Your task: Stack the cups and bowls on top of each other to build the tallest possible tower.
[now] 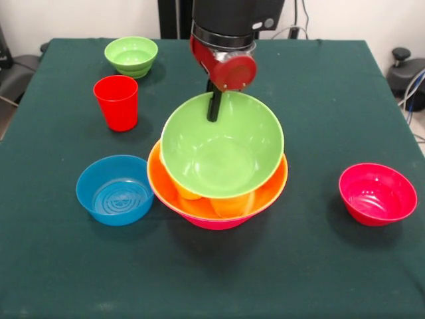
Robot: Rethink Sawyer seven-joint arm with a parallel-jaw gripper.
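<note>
Gripper (214,109) pinching far rim of glossy medium-large green bowl (222,149), tilted atop the orange bowl (269,193) stack.

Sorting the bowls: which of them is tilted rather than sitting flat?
The big green bowl, leaning toward the camera atop the orange bowl; the others sit level.

Robotics lab or test room. Indicators: a table (60,266) covered in dark green cloth, a red and black robot arm (226,40) mounted at its edge, loose cables (413,93) along a plain white wall (80,16), and black equipment (406,70) beside the table.
</note>
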